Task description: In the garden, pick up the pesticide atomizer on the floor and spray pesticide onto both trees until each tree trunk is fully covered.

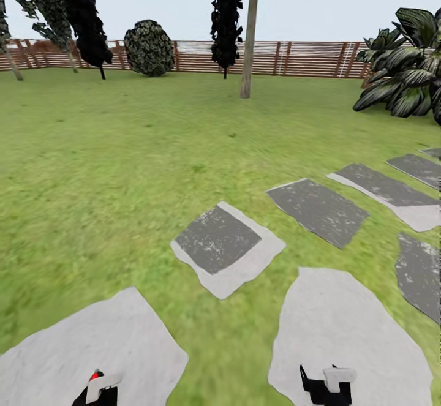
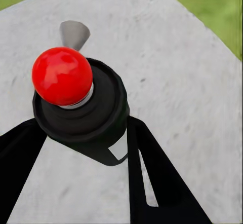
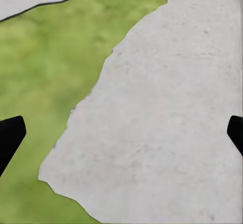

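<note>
The left claw (image 2: 96, 133) pinches the pesticide atomizer (image 2: 81, 107), its black fingers (image 2: 152, 183) pressed against a dark round body topped by a glossy red ball (a pale patch on its side carries no legible writing); a grey nozzle projects beyond. The right claw (image 3: 121, 133) is spread wide over a rough pale stone slab (image 3: 167, 122). Ahead, across mottled lawn (image 1: 110, 149), a smooth bare tree trunk (image 1: 249, 38) stands before the slatted wooden fence (image 1: 306, 57)

We see our left gripper (image 1: 97, 387) low at the head view's bottom edge, fingers (image 2: 152, 183) clamped around a dark object. Our right gripper (image 1: 324, 384) hangs low too, jaws wide apart.
</note>
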### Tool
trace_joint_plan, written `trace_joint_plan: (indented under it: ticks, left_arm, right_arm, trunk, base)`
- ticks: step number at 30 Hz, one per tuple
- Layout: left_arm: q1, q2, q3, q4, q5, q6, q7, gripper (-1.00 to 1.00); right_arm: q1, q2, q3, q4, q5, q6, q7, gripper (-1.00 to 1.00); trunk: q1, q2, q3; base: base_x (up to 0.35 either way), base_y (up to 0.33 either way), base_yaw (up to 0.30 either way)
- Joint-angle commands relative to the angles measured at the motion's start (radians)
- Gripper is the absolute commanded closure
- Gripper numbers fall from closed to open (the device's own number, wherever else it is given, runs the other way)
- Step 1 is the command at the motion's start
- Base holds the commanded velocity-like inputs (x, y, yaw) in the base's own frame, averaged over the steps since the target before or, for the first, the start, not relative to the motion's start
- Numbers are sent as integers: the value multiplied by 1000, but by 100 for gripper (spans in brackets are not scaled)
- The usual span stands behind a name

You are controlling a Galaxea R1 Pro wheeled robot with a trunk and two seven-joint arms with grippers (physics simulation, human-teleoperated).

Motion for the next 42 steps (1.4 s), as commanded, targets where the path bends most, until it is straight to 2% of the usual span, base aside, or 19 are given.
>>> trace_joint_plan:
  ticks: [1,42]
  left_arm:
    - [-1,0,4,1,-11,-3,4,100]
    - [-1,-2,3,1,-11,-3,4,100]
  right_arm:
    - [-1,0,0,1,0,-3,0,-100]
    - [-1,-1,2,1,1,-4,0,-100]
  trunk:
    - [0,0,-1]
    - [0,0,-1]
  base:
    - [338,0,-100]
    - [338,0,-5]
